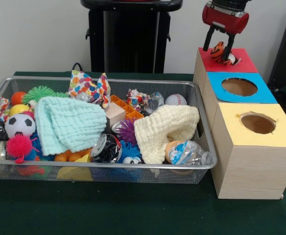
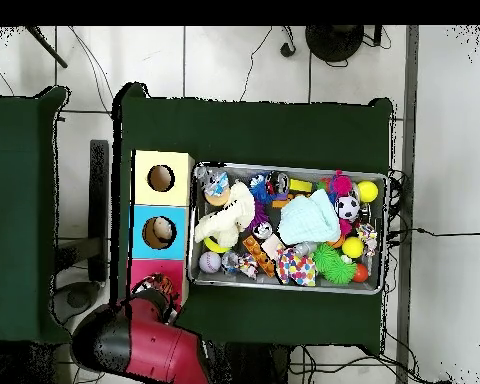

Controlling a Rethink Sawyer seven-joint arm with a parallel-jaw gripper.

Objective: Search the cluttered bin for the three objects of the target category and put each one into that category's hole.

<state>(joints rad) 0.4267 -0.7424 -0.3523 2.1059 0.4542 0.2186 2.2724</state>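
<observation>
— Over the red-surrounded hole [image 1: 229,60], what did we see?
— Our end effector [image 1: 222,50] had its fingers closed around the orange tiger [image 1: 219,52], held right at the hole; the wire bin [image 1: 133,83] sat beside it on the worktop [image 1: 133,210].

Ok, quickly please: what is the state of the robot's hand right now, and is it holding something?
Hand: closed on the orange tiger, right above the red hole.

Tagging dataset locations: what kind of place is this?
Probably a robotics lab: green-clothed table, wire-mesh bin of toys, wooden sorting boxes, cables on tiled floor; gripper holds orange tiger.
</observation>
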